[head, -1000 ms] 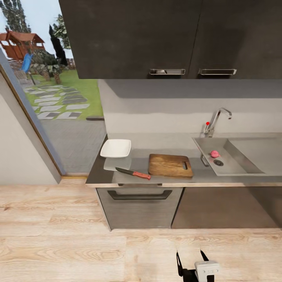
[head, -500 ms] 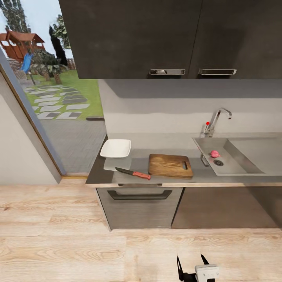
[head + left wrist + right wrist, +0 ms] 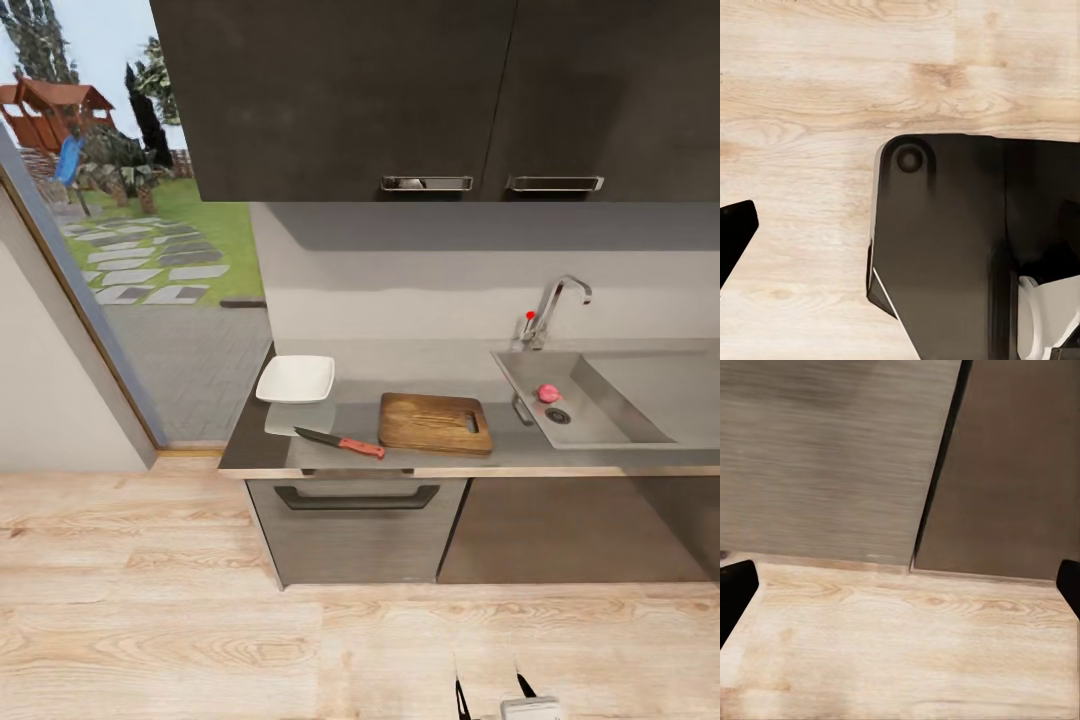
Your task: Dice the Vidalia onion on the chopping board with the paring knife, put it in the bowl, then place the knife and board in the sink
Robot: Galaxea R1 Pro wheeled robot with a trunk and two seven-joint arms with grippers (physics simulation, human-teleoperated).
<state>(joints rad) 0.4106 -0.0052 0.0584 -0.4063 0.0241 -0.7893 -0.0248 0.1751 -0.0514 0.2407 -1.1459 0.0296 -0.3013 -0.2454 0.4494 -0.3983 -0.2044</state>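
- The countertop (image 3: 520, 452) runs below black upper cabinets (image 3: 400, 95), and everything below is placed against the chopping board (image 3: 435, 422), which lies flat on it near its front edge.
- The paring knife (image 3: 339, 441) lies just left of the board, apart from it, with its orange-red handle toward the board and its dark blade pointing away.
- The bowl (image 3: 295, 379) sits left of the board and further back, beyond the knife, close to the countertop's left end.
- The sink (image 3: 600, 415) is recessed to the right of the board; its tap (image 3: 553, 305) rises behind the basin's left back corner.
- The Vidalia onion (image 3: 548, 393), showing as a small pink lump, rests in the basin just beside the round drain (image 3: 558, 415).
- Below the board is a dark grey drawer front with a handle (image 3: 356, 497), and the light wood floor (image 3: 200, 620) spreads in front.
- The right gripper (image 3: 494, 696) hangs low over the floor, well in front of the board; its two dark fingers stand spread apart with nothing between them.
- In the right wrist view the fingertips (image 3: 736, 589) sit at either edge, facing the lower units (image 3: 832, 457).
- The left wrist view shows one dark fingertip (image 3: 735, 229) over floor and the robot's black base (image 3: 960, 240); whether that jaw is open or closed I cannot tell.
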